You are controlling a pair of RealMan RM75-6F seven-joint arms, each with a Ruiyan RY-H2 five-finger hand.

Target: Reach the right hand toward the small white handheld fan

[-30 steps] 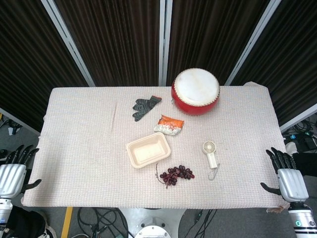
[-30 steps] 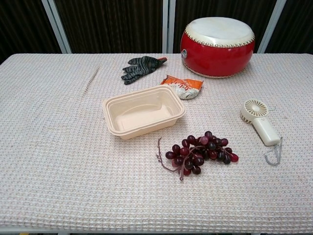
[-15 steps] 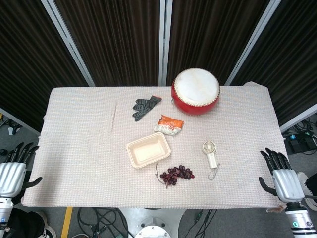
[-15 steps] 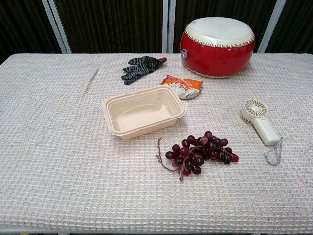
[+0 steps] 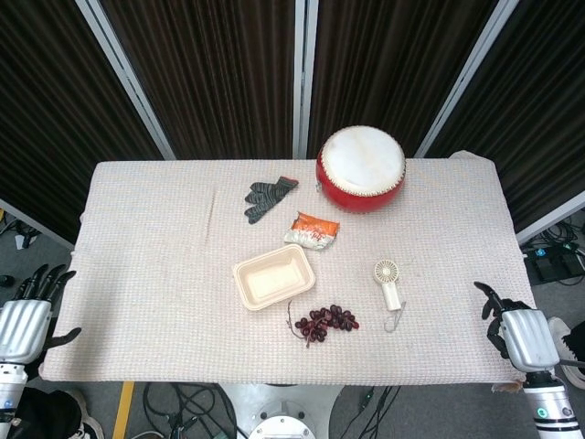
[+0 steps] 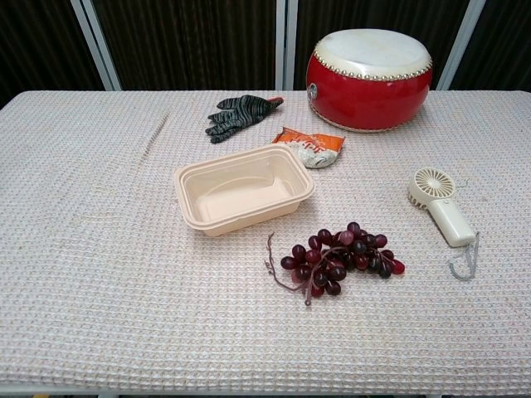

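The small white handheld fan [image 5: 388, 282] lies flat on the right half of the cloth-covered table [image 5: 146, 274], its round head pointing away from me and a wrist loop trailing off its handle; the chest view shows the fan [image 6: 441, 207] at the right. My right hand [image 5: 515, 331] hovers off the table's right front corner, well to the right of the fan, fingers curled and holding nothing. Beyond the left front corner, my left hand [image 5: 26, 320] is spread and also empty. Neither hand appears in the chest view.
A bunch of dark grapes [image 5: 325, 322] lies just left of the fan, with a beige tray [image 5: 273, 276] behind it. Further back are a snack packet [image 5: 312, 230], a striped glove [image 5: 268, 195] and a red drum [image 5: 361, 168].
My right hand has drifted a little left toward the table's corner, its fingers curling inward. The left hand has barely moved. Nothing on the table moved.
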